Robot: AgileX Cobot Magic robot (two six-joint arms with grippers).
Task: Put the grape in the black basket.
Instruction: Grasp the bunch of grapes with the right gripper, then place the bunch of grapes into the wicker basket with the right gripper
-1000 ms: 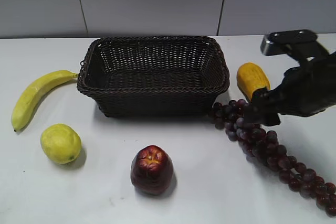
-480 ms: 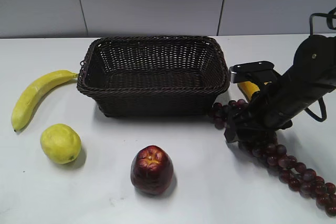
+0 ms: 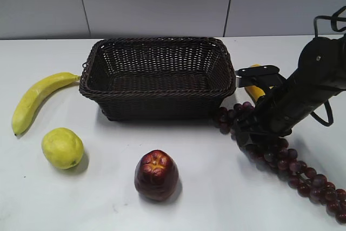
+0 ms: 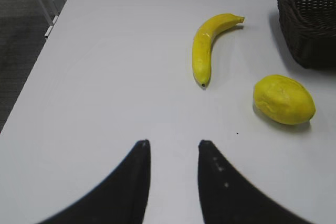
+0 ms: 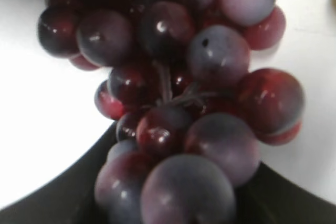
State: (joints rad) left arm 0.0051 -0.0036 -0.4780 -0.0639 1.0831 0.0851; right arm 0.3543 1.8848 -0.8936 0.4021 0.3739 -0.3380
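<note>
The grape bunch (image 3: 281, 160) lies on the white table right of the black basket (image 3: 158, 93), running from the basket's front right corner down to the lower right. My right gripper (image 3: 246, 131) is lowered onto the bunch's upper end. In the right wrist view the grapes (image 5: 173, 77) fill the frame and sit between the two dark jaws of the right gripper (image 5: 186, 148), which are closed on them from either side. The basket is empty. My left gripper (image 4: 173, 142) is open and empty above bare table; it does not show in the exterior view.
A banana (image 3: 35, 97) and a yellow lemon (image 3: 62, 147) lie left of the basket, and both show in the left wrist view, the banana (image 4: 206, 48) above the lemon (image 4: 283, 99). A dark red apple (image 3: 156, 175) sits in front. A yellow-orange fruit (image 3: 254, 93) lies behind my right arm.
My right arm swung in and came down onto the bunch's upper end a second ago; over the last half second it settled slightly. The grapes stay on the table.
</note>
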